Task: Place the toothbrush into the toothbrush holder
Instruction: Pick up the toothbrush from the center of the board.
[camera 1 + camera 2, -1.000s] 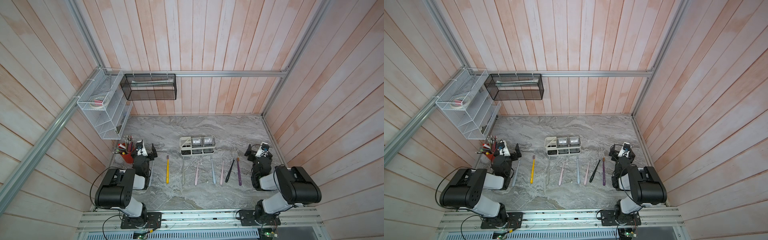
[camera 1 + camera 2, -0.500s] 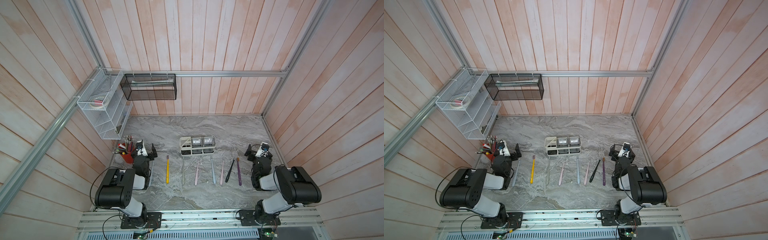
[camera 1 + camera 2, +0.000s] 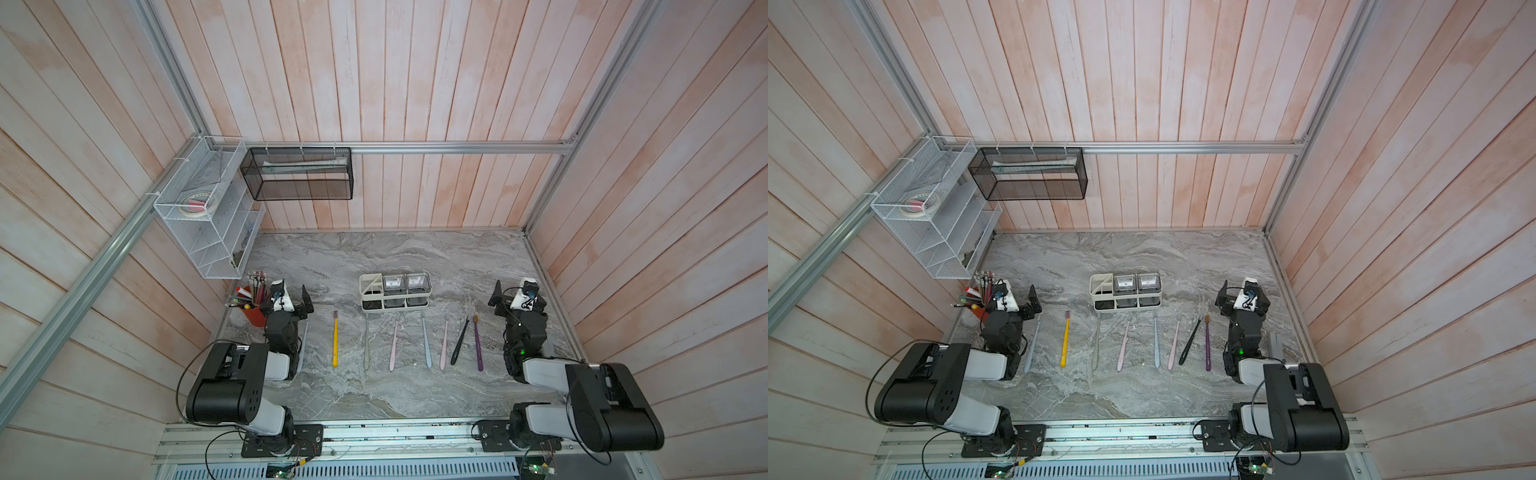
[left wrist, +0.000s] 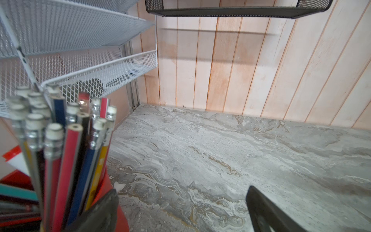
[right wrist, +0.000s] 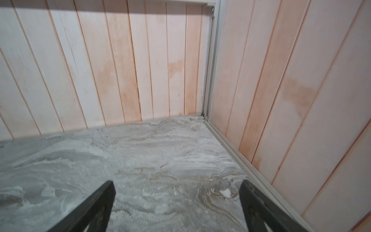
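The marble tabletop (image 3: 374,257) is boxed in by plank walls on three sides, and an aluminium rail (image 5: 230,144) runs along its right edge. The widest open room is the bare back half, behind the toothbrush holder (image 3: 394,292). The holder stands near the middle of the table, its slotted end toward the left arm's side and its two clear cups toward the right.

In front of it a row of toothbrushes lies flat on the marble, outside the holder, handles toward the robot. The row runs from the yellow toothbrush (image 3: 335,340) on the left to the purple toothbrush (image 3: 477,343) on the right. The black toothbrush (image 3: 460,340) is angled so that its head nearly meets the purple one's. A grey-blue toothbrush (image 3: 1032,345) lies just beside the left arm.

The left corner is tight. A red cup of pencils (image 3: 254,309) stands by the wall below a white wire shelf (image 3: 208,216), and a black mesh basket (image 3: 299,174) hangs on the back wall.

The left gripper (image 3: 286,297) hangs just beside that cup, spread wide with nothing between its jaws. In the left wrist view one finger (image 4: 98,213) overlaps the cup, and contact cannot be judged. The right gripper (image 3: 517,297) sits near the right wall beside the end of the row, equally wide and empty above bare marble.
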`<state>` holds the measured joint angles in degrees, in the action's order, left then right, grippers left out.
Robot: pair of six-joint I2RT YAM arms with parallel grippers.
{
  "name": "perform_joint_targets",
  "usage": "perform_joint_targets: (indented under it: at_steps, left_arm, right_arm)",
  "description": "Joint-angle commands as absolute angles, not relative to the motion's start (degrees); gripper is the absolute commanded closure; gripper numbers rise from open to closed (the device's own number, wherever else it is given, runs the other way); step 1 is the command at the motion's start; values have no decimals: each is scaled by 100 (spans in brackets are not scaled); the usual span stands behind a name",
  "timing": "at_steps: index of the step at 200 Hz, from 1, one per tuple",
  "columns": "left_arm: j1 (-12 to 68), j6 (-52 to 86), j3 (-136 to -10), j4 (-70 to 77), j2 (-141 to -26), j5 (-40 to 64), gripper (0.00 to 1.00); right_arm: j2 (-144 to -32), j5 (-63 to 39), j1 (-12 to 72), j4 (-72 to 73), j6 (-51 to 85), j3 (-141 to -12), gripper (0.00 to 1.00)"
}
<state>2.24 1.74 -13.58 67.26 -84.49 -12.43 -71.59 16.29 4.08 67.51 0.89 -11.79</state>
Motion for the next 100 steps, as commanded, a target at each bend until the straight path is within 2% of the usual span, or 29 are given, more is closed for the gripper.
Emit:
perform_joint_targets:
  at_steps: [1,23,43,68,89,100]
  left_arm:
    - [395,-84,-1295,6397,-7822,-1408,0]
    - [545,156,-1311,5845,-6961,-1689,0]
    - [639,409,-1481,5120,-6132,-1260,0]
    - [651,1639,-1877,4154,-5247,-835,0]
    - [616,2954,-2104,3045,-4551,-922,0]
    - [600,3726,-2126,2569,-4265,-1308,0]
  right_arm:
    - [-6313,1725,609,6022,-2,-1304,2]
    - [-5613,1601,650,5255,698,-1571,2]
    - [-5101,1097,622,4372,1557,-1884,2]
    - [-4662,683,501,3982,2861,-1820,2]
    - [-4442,-174,264,4001,3386,-1727,2]
    - [-4396,-430,236,3890,3414,-1761,2]
